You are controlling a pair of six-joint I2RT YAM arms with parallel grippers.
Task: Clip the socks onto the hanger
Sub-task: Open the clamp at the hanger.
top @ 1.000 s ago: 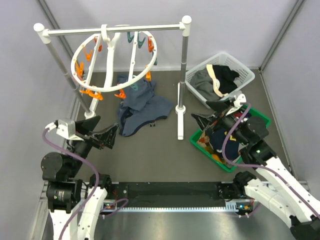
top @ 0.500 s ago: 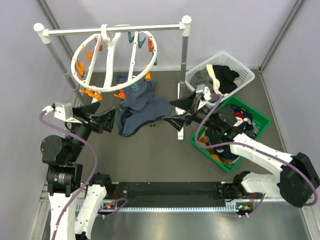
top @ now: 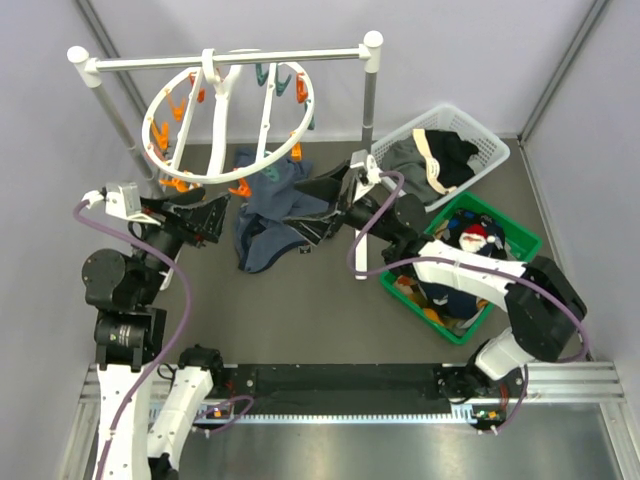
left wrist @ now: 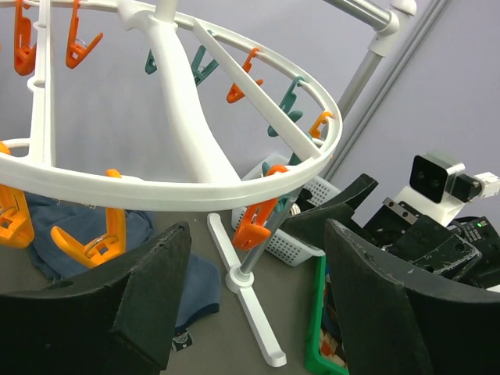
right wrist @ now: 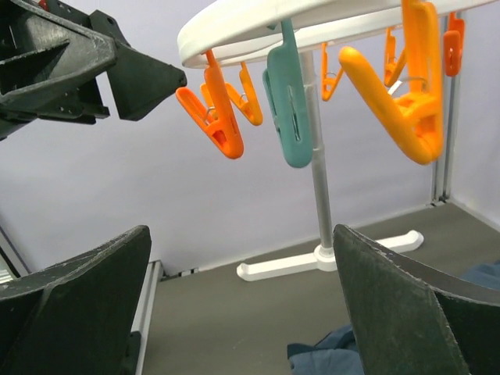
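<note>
Black and blunt, the fingers (left wrist: 125, 312) of the left gripper (top: 207, 221) stand spread wide with nothing between them. The right gripper (top: 318, 208) is the same, its fingers (right wrist: 406, 305) parted and empty. The two face each other across the blue-grey garment (top: 270, 215) on the table, the left at the near-left of the hanger (top: 213, 110) and the right at its near-right. Neither touches it.

The hanger hangs by its centre hook from the bar of the white rack (top: 230, 58). Its ring is tilted, so from above it reads as an oval whose long axis runs from lower left to upper right. The orange clips (right wrist: 219, 117) and several teal clips (right wrist: 287, 109) hang down from the rim. In the left wrist view the rim (left wrist: 156, 187) sweeps across above the open fingers, with one orange clip dangling between the fingertips. In the right wrist view the rim (right wrist: 312, 19) passes overhead and the left gripper (right wrist: 78, 62) shows at the upper left.

The socks (top: 440, 293) lie heaped, dark, in the green crate (top: 520, 235) at the right, well apart from the hanger. The right arm reaches from over the crate past the rack's right post (top: 368, 150), whose foot stands between crate and garment. Behind the crate is a white basket (top: 480, 130) of larger clothes.
</note>
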